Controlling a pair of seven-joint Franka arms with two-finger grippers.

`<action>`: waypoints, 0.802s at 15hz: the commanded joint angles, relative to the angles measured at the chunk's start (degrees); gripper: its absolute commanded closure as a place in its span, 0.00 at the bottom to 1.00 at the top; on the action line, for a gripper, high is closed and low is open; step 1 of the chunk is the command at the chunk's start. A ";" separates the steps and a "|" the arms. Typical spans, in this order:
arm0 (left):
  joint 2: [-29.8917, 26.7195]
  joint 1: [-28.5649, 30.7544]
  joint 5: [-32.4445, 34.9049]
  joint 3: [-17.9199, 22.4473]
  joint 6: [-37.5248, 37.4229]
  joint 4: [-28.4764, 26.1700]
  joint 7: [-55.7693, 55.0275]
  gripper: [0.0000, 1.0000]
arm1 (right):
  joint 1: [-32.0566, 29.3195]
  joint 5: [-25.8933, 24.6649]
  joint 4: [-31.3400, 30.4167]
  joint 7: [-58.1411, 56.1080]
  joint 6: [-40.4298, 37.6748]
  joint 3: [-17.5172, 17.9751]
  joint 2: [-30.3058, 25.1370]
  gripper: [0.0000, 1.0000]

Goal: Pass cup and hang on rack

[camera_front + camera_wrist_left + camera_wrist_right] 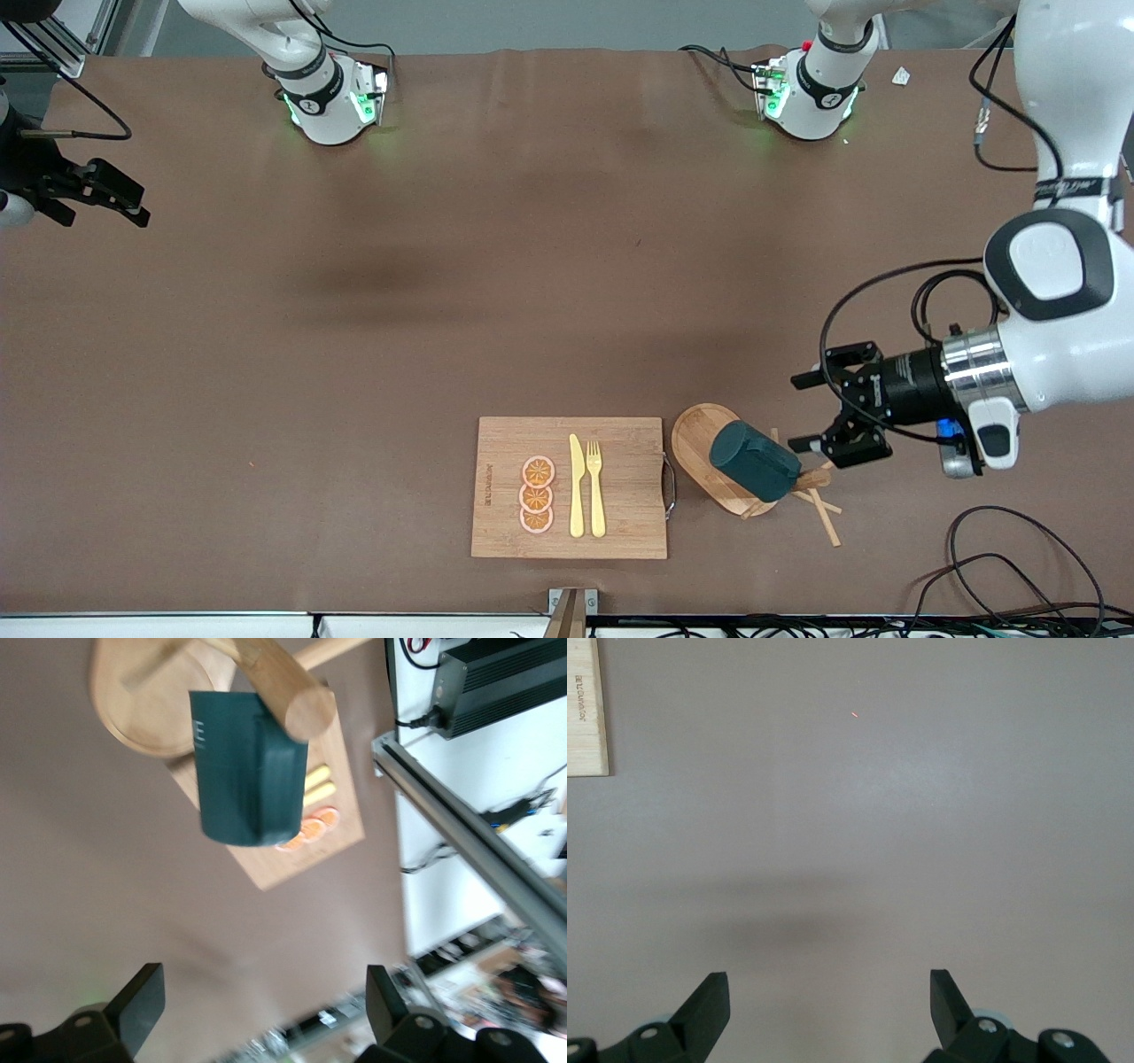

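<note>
The dark teal cup (753,459) hangs tilted on the wooden rack (695,437), up against the central post with thin pegs sticking out beside it. In the left wrist view the cup (244,771) sits by the post (288,691) above the oval base (142,704). My left gripper (795,411) is open and empty beside the rack toward the left arm's end of the table; its fingers (142,1001) stand wide. My right gripper (133,202) is open and empty over bare table at the right arm's end; it also shows in the right wrist view (828,997).
A bamboo cutting board (620,478) lies beside the rack toward the right arm's end, bearing a yellow knife (577,487), a yellow fork (595,487) and three orange slices (537,494). Black cables (1019,549) lie near the table's front edge at the left arm's end.
</note>
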 commanded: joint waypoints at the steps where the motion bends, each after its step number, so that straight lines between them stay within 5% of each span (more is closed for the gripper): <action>1: -4.60 0.78 10.98 -2.14 -5.33 -1.20 3.91 0.00 | -0.05 0.31 0.46 -0.39 -0.63 -0.05 0.02 0.00; 8: -12.86 1.13 32.95 -1.88 -18.35 -1.20 28.52 0.00 | -0.31 0.31 0.46 -1.71 -0.63 -0.14 0.11 0.00; 12: -17.87 3.33 35.36 -1.79 -20.38 -1.55 41.96 0.00 | -0.31 0.31 0.46 -1.80 -0.54 -0.22 0.11 0.00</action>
